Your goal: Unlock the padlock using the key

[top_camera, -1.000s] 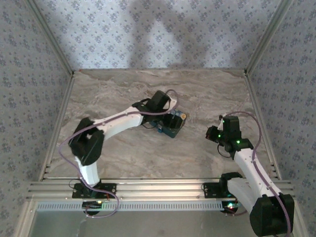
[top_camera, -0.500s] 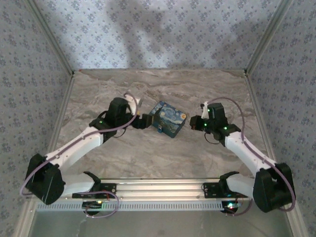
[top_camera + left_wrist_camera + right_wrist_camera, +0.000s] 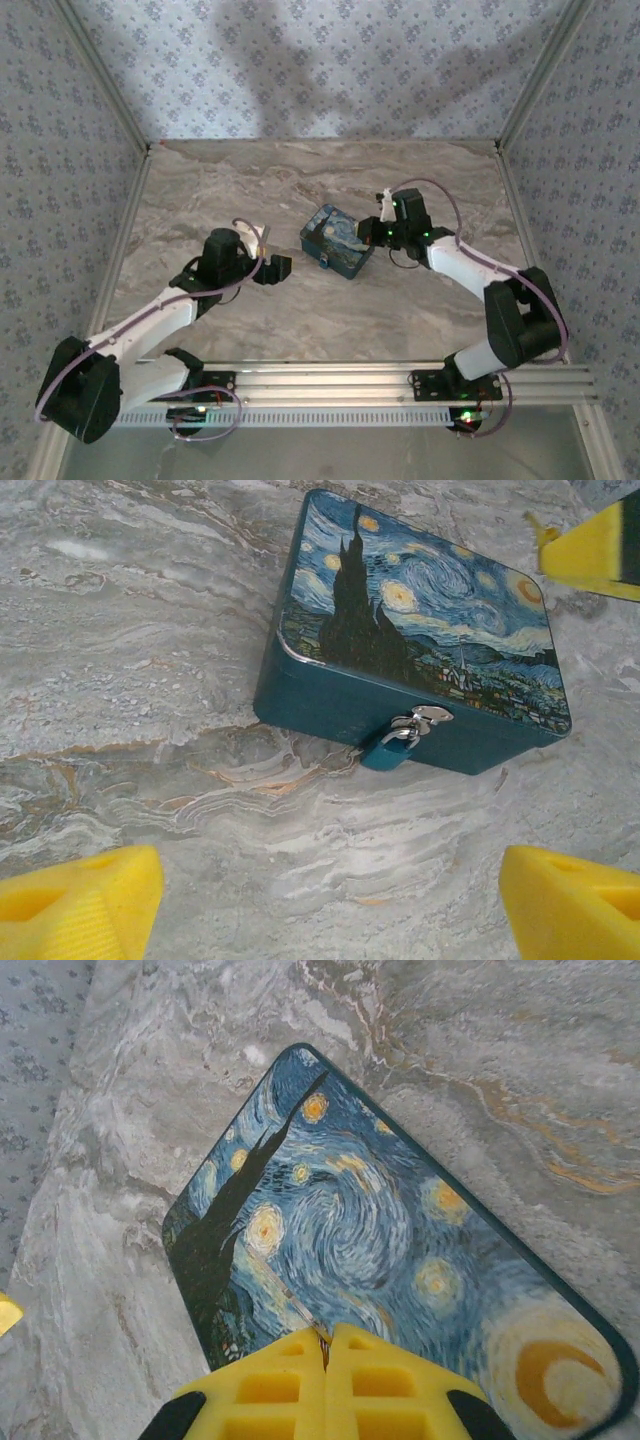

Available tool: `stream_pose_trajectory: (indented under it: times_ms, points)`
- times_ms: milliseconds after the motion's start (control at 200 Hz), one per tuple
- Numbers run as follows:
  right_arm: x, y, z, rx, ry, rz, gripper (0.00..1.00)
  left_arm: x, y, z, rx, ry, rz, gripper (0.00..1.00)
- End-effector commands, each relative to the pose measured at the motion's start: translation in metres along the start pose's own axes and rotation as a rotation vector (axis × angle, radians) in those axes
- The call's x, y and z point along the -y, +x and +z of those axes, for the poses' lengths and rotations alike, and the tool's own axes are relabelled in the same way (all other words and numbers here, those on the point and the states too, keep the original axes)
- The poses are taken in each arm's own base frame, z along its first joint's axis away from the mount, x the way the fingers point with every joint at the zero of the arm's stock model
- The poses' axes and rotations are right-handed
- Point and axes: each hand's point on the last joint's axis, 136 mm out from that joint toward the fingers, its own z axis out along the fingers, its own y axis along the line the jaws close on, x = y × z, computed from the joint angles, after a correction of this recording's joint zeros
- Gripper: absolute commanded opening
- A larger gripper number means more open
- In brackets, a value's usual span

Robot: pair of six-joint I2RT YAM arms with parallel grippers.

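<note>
- Fingers on the left gripper [image 3: 325, 910] are spread wide and nothing is held. The right gripper [image 3: 325, 1345] is pinched fully together over the box lid. A thin sliver is seen at the seam, but whether that's the key can't be told.
- Marble table [image 3: 140, 610]: looks smooth, so sliding is to be expected once anything gets pushed.
- Painted box [image 3: 420, 630]: parked mid-table between the two grippers. It's probably a light tin and likely to get shoved around unless braced.
- Padlock [image 3: 392, 750]: hung from the hasp on the box's front wall, down close to the table, facing the left gripper. It's tiny, rigid and probably slick metal, and it's expected to swing loosely. Best taken across the flat sides of its teal body, with the bottom left free for the key.
</note>
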Motion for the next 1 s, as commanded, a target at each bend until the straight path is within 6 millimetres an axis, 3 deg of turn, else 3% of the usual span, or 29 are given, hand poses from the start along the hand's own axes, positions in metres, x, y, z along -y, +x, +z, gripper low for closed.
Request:
stream_pose_trajectory:
  times_ms: [0, 385, 660, 994]
  points:
    - [-0.013, -0.011, 0.009, 0.006, -0.049, -0.007, 0.0, 0.009, -0.005, 0.009, 0.013, 0.069, 0.001, 0.87]
    - [0.008, 0.011, 0.035, -0.089, -0.022, 0.015, 0.0, 0.028, 0.009, 0.045, -0.065, 0.248, -0.055, 0.78]
    - [0.03, 0.032, 0.039, -0.143, 0.059, 0.025, 0.0, 0.034, 0.021, 0.072, -0.112, 0.284, -0.006, 0.72]
    - [0.032, 0.038, 0.039, -0.161, 0.079, 0.011, 0.0, 0.039, 0.019, 0.108, -0.077, 0.302, 0.06, 0.67]
